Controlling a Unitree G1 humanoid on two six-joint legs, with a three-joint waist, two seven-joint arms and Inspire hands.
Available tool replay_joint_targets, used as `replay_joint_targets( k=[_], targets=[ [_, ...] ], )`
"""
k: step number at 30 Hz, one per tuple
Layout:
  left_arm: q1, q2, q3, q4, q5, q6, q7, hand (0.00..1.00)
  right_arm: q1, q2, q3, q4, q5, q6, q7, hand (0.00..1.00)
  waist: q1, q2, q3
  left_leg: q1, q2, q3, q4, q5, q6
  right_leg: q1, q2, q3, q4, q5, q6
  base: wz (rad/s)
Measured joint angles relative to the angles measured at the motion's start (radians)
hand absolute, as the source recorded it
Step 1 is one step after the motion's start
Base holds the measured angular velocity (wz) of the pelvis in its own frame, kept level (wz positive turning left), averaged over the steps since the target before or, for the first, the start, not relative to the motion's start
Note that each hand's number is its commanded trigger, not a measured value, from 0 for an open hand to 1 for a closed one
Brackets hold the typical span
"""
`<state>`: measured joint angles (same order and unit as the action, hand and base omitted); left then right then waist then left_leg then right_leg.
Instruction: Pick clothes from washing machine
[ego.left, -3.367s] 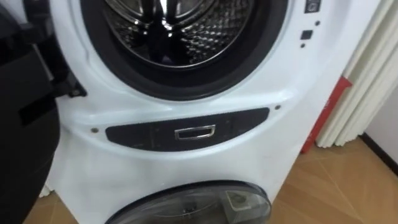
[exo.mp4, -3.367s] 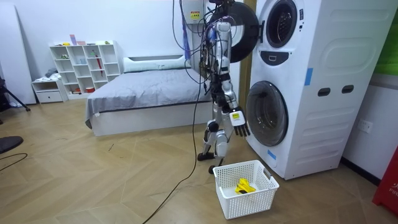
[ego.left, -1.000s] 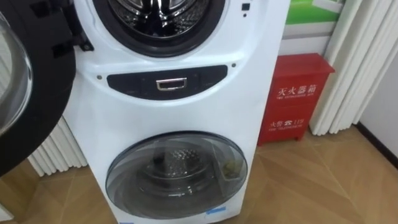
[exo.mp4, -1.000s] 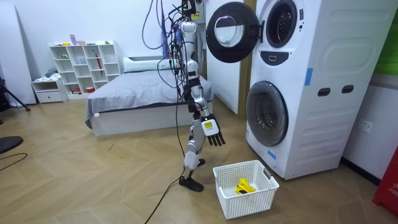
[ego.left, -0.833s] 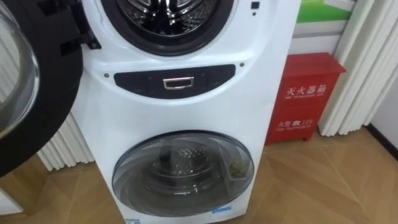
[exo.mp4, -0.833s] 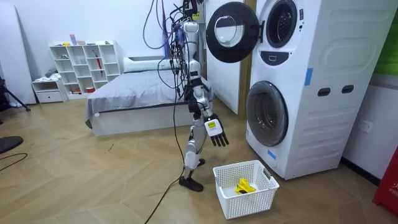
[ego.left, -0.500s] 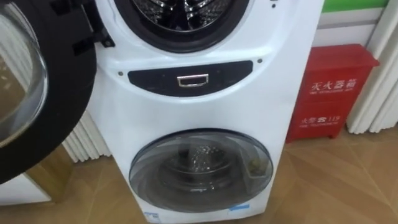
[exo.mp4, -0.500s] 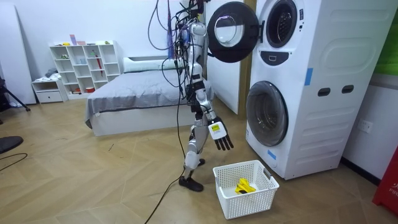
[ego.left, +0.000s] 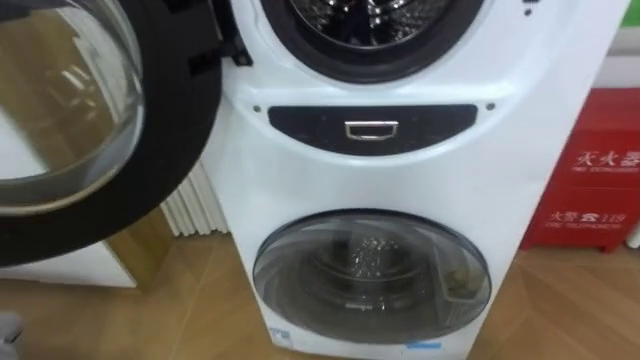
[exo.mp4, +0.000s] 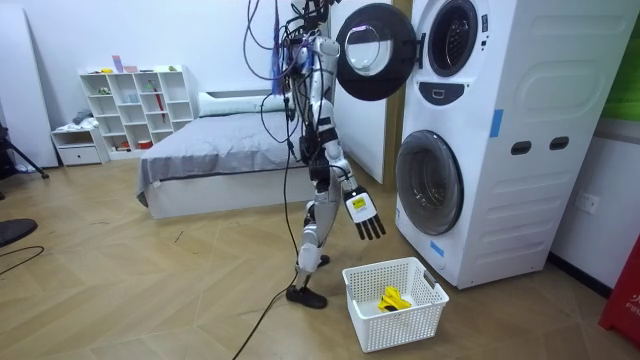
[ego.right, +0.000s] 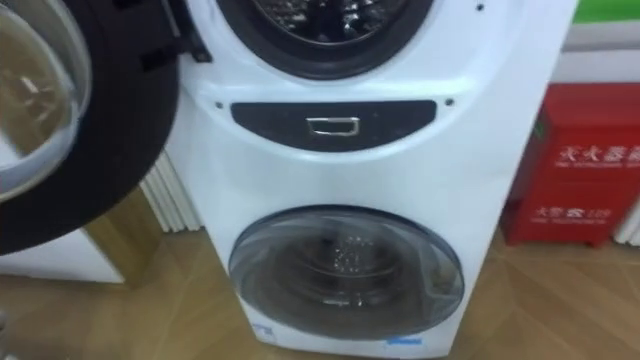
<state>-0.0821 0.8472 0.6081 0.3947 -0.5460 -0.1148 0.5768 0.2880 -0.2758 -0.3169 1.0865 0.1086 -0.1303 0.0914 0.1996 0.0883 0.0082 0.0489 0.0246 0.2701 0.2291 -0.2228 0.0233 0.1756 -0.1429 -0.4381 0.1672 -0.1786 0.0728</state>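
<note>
The upper washing machine's drum stands open, and the part I see is bare shiny metal with no clothes. Its round glass door is swung wide to my left. Below the dark control panel, the lower machine's door is shut. In the room view I stand about a step from the stacked machines, facing them. My right hand hangs low in front of me, fingers straight and holding nothing, above a white basket. A yellow cloth lies in that basket.
A red box stands on the wooden floor right of the machines. White curtain folds hang behind the open door. A bed and a white shelf are behind me.
I stepped back from the machine, then leaned toward it again, and my left hand rose. My head view has shifted, so the machines sit further right and the open door shows more.
</note>
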Motion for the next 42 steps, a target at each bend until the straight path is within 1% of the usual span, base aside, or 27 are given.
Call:
replay_joint_targets(
  k=[3, 5, 8, 9, 10, 11, 12, 14, 16, 18, 20, 21, 22, 24, 25, 27, 29, 30, 31, 32, 33, 37, 38, 39, 40, 41, 42],
  targets=[
    [-0.037, 0.004, 0.009, 0.0, 0.015, 0.0, 0.0, 0.0, 0.004, -0.007, -0.002, 0.0, -0.019, 0.006, 0.006, 0.0, -0.012, 0.011, 0.002, -0.003, -0.002, -0.001, 0.001, 0.002, 0.004, -0.001, -0.006, 0.0, 0.0, -0.005, 0.008, -0.02],
    [-0.041, 0.004, 0.011, -0.018, 0.04, 0.0, 0.0, 0.0, 0.004, -0.006, -0.002, 0.0, -0.021, 0.019, 0.02, 0.0, -0.019, 0.01, 0.0019, -0.004, -0.003, -0.001, 0.001, 0.003, 0.005, -0.002, -0.007, 0.001, 0.0, -0.006, 0.01, -0.02],
    [-0.041, 0.004, 0.009, -0.089, 0.075, -0.002, -0.001, 0.0, 0.005, -0.007, 0.001, -0.009, -0.029, 0.023, 0.026, 0.0, -0.032, 0.002, -0.0019, -0.006, -0.003, 0.0, 0.002, 0.004, 0.006, -0.002, -0.008, 0.0, 0.003, -0.008, 0.013, 0.0],
    [-0.041, 0.004, 0.008, -0.115, 0.096, -0.017, -0.003, 0.0, 0.006, -0.007, 0.001, -0.015, -0.031, 0.022, 0.033, 0.0, -0.04, -0.002, -0.0026, -0.005, -0.004, 0.0, 0.003, 0.005, 0.006, -0.001, -0.008, -0.001, 0.005, -0.008, 0.013, 0.0],
    [-0.041, 0.004, 0.004, -0.121, 0.108, -0.044, -0.004, 0.0, 0.004, -0.008, 0.004, -0.016, -0.031, 0.022, 0.034, 0.0, -0.052, -0.004, -0.0019, -0.002, -0.005, 0.002, 0.005, 0.008, 0.007, -0.001, -0.008, 0.0, 0.006, -0.008, 0.013, 0.0],
    [-0.041, 0.003, -0.002, -0.12, 0.111, -0.052, -0.004, 0.0, -0.001, -0.01, 0.01, -0.019, -0.03, 0.022, 0.034, 0.0, -0.058, -0.004, -0.0016, -0.002, -0.005, 0.002, 0.005, 0.01, 0.007, -0.001, -0.008, 0.0, 0.007, -0.008, 0.013, -0.03],
    [-0.04, -0.002, -0.016, -0.12, 0.115, -0.058, -0.005, 0.0, -0.002, -0.014, 0.02, -0.027, -0.03, 0.022, 0.038, 0.0, -0.063, -0.008, -0.003, -0.001, -0.005, 0.004, 0.007, 0.01, 0.007, -0.001, -0.008, 0.0, 0.007, -0.008, 0.013, -0.04],
    [-0.037, -0.015, -0.021, -0.118, 0.115, -0.067, -0.006, 0.0, -0.005, -0.019, 0.022, -0.035, -0.031, 0.022, 0.046, 0.0, -0.074, -0.007, -0.0023, -0.002, -0.005, 0.005, 0.006, 0.011, 0.007, -0.001, -0.008, 0.001, 0.007, -0.008, 0.013, -0.02],
    [-0.035, -0.016, -0.019, -0.089, 0.106, -0.083, -0.009, 0.0, -0.014, -0.03, 0.021, -0.037, -0.029, 0.023, 0.058, 0.0, -0.084, -0.007, -0.0036, 0.001, -0.005, 0.007, 0.003, 0.013, 0.006, -0.001, -0.008, 0.002, 0.008, -0.008, 0.013, -0.04],
    [-0.035, -0.016, -0.02, -0.015, 0.079, -0.099, -0.024, 0.0, -0.016, -0.049, 0.022, -0.043, -0.028, 0.024, 0.064, 0.0, -0.085, -0.009, -0.0016, 0.016, -0.009, 0.021, -0.01, 0.019, 0.005, 0.0, -0.009, 0.013, 0.007, -0.008, 0.013, -0.16],
    [-0.041, -0.015, -0.02, 0.043, 0.038, -0.105, -0.044, 0.0, -0.016, -0.062, 0.02, -0.049, -0.026, 0.024, 0.061, 0.0, -0.085, -0.005, -0.0043, 0.017, -0.009, 0.027, -0.016, 0.02, 0.004, -0.003, -0.008, 0.021, 0.006, -0.008, 0.013, -0.12],
    [-0.049, -0.015, -0.018, 0.079, 0.024, -0.107, -0.052, 0.0, -0.011, -0.067, 0.019, -0.062, -0.026, 0.025, 0.059, 0.0, -0.083, -0.003, -0.0055, 0.015, -0.009, 0.031, -0.025, 0.023, 0.004, -0.008, -0.009, 0.022, 0.006, -0.008, 0.013, -0.11],
    [-0.066, -0.014, -0.001, 0.12, 0.029, -0.109, -0.072, 0.0, 0.005, -0.068, 0.017, -0.074, -0.029, 0.025, 0.055, 0.0, -0.077, -0.003, -0.008, 0.012, -0.008, 0.036, -0.025, 0.026, 0.003, -0.016, -0.008, 0.024, 0.007, -0.008, 0.013, -0.11],
    [-0.1, -0.013, 0.034, 0.175, 0.03, -0.109, -0.085, 0.0, 0.019, -0.069, 0.009, -0.085, -0.031, 0.026, 0.054, 0.0, -0.065, -0.005, -0.0107, 0.013, -0.005, 0.043, -0.025, 0.027, 0.002, -0.019, -0.005, 0.029, 0.006, -0.008, 0.013, -0.1],
    [-0.101, -0.011, 0.057, 0.197, 0.027, -0.111, -0.089, 0.0, 0.024, -0.071, 0.006, -0.085, -0.032, 0.028, 0.053, 0.0, -0.061, -0.008, -0.0168, 0.015, -0.005, 0.043, -0.027, 0.027, 0.001, -0.019, -0.005, 0.03, 0.006, -0.008, 0.013, -0.05],
    [-0.101, -0.005, 0.085, 0.221, 0.023, -0.114, -0.093, 0.0, 0.045, -0.071, -0.012, -0.085, -0.035, 0.032, 0.052, 0.0, -0.06, -0.011, -0.0199, 0.018, -0.005, 0.043, -0.029, 0.027, 0.001, -0.018, -0.004, 0.03, 0.006, -0.008, 0.013, 0.0],
    [-0.101, 0.002, 0.089, 0.247, 0.016, -0.109, -0.097, 0.0, 0.056, -0.071, -0.024, -0.084, -0.035, 0.035, 0.046, 0.0, -0.052, -0.012, -0.0205, 0.019, -0.005, 0.045, -0.029, 0.027, 0.001, -0.018, -0.004, 0.032, 0.005, -0.008, 0.013, -0.04],
    [-0.101, 0.003, 0.095, 0.268, 0.016, -0.102, -0.101, 0.0, 0.065, -0.071, -0.025, -0.084, -0.035, 0.036, 0.04, 0.0, -0.044, -0.015, -0.0195, 0.023, -0.004, 0.051, -0.03, 0.027, 0.0, -0.018, -0.004, 0.04, 0.004, -0.008, 0.013, -0.11],
    [-0.101, 0.003, 0.098, 0.278, 0.016, -0.097, -0.101, 0.0, 0.067, -0.071, -0.025, -0.084, -0.035, 0.036, 0.04, 0.0, -0.041, -0.013, -0.0206, 0.025, -0.004, 0.053, -0.031, 0.027, 0.0, -0.018, -0.004, 0.041, 0.004, -0.008, 0.013, -0.12],
    [-0.101, 0.003, 0.098, 0.293, 0.016, -0.082, -0.102, 0.0, 0.072, -0.071, -0.027, -0.084, -0.035, 0.036, 0.039, 0.0, -0.035, -0.01, -0.0225, 0.025, -0.003, 0.055, -0.031, 0.027, -0.001, -0.017, -0.003, 0.042, 0.004, -0.008, 0.013, -0.05],
    [-0.101, 0.004, 0.098, 0.306, 0.016, -0.074, -0.101, 0.0, 0.075, -0.069, -0.027, -0.084, -0.035, 0.037, 0.038, 0.0, -0.034, -0.012, -0.0197, 0.024, -0.001, 0.055, -0.032, 0.026, -0.001, -0.018, -0.002, 0.041, 0.003, -0.008, 0.013, -0.03],
    [-0.105, 0.004, 0.097, 0.315, 0.017, -0.048, -0.059, 0.0, 0.09, -0.066, -0.027, -0.087, -0.035, 0.037, 0.006, 0.0, -0.014, -0.02, -0.0231, 0.025, 0.006, 0.066, -0.026, 0.02, -0.007, -0.02, 0.005, 0.047, 0.003, -0.005, 0.009, -0.08],
    [-0.112, 0.004, 0.097, 0.316, 0.017, -0.044, -0.052, 0.0, 0.092, -0.066, -0.027, -0.087, -0.036, 0.037, -0.001, 0.0, -0.008, -0.02, -0.0231, 0.025, 0.007, 0.068, -0.026, 0.02, -0.007, -0.021, 0.005, 0.049, 0.002, -0.005, 0.009, -0.08],
    [-0.133, 0.006, 0.097, 0.316, 0.017, -0.042, -0.038, 0.0, 0.097, -0.063, -0.027, -0.087, -0.038, 0.037, -0.01, 0.0, -0.001, -0.019, -0.0234, 0.023, 0.008, 0.069, -0.026, 0.02, -0.008, -0.022, 0.006, 0.049, 0.002, -0.005, 0.009, -0.03],
    [-0.156, 0.017, 0.097, 0.316, 0.017, -0.042, -0.028, 0.0, 0.104, -0.057, -0.027, -0.093, -0.047, 0.037, -0.016, 0.0, 0.004, -0.018, -0.0237, 0.022, 0.009, 0.068, -0.025, 0.019, -0.008, -0.023, 0.007, 0.051, 0.002, -0.005, 0.009, 0.0],
    [-0.162, 0.027, 0.097, 0.317, 0.017, -0.042, -0.022, 0.0, 0.109, -0.053, -0.027, -0.102, -0.053, 0.037, -0.019, 0.0, 0.005, -0.018, -0.0238, 0.021, 0.01, 0.068, -0.025, 0.019, -0.009, -0.023, 0.008, 0.051, 0.002, -0.005, 0.009, 0.0],
    [-0.171, 0.054, 0.096, 0.329, 0.017, -0.043, -0.014, 0.0, 0.114, -0.044, -0.027, -0.118, -0.065, 0.036, -0.024, 0.0, 0.004, -0.016, -0.0239, 0.021, 0.011, 0.069, -0.025, 0.019, -0.009, -0.024, 0.009, 0.051, 0.002, -0.005, 0.009, 0.0]
  ],
)
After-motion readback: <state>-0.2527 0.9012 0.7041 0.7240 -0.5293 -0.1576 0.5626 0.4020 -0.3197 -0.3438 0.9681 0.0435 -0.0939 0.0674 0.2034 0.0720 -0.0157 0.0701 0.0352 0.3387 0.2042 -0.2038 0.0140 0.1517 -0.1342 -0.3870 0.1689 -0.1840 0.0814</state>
